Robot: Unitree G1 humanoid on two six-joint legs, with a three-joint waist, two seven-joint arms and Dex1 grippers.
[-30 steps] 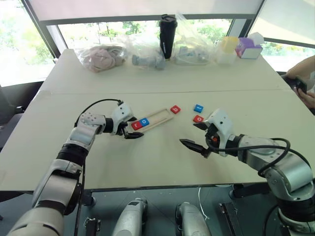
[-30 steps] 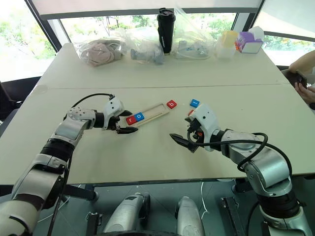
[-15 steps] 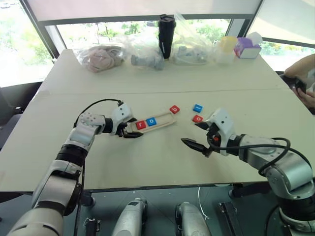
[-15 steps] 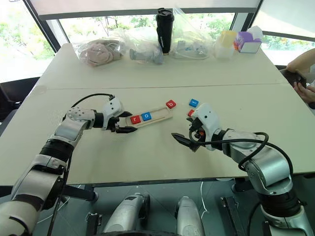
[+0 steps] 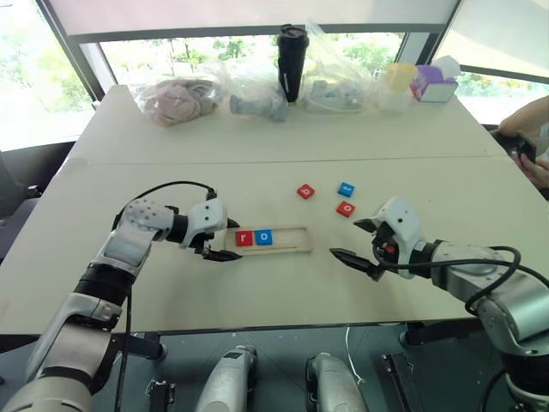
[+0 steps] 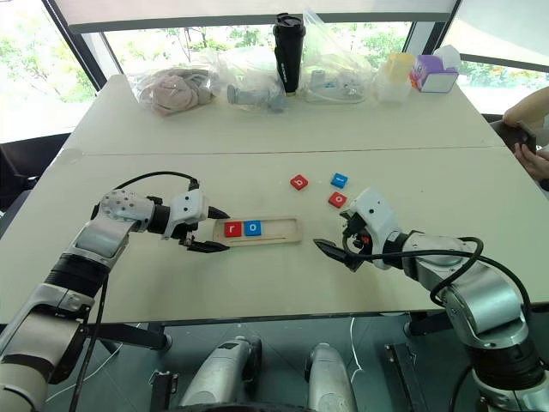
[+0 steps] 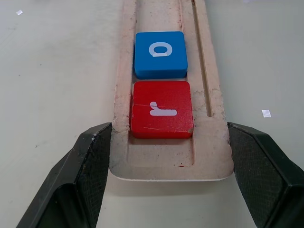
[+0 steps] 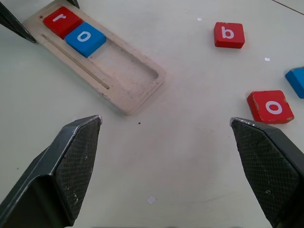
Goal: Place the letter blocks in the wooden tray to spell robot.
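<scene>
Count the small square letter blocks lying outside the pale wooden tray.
3: red b block, blue block and red o block, all on the table beyond the tray.

You can't read the letter on the blue block beyond the right gripper; its wrist view crops that block at the edge. The wooden tray runs past the picture's edge.

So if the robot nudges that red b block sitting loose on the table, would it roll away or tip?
Probably neither. The red b block looks flat and square, lying face up on the smooth table, so it would likely slide. It seems stiff and light, though a low tile may be fiddly to pinch.
</scene>
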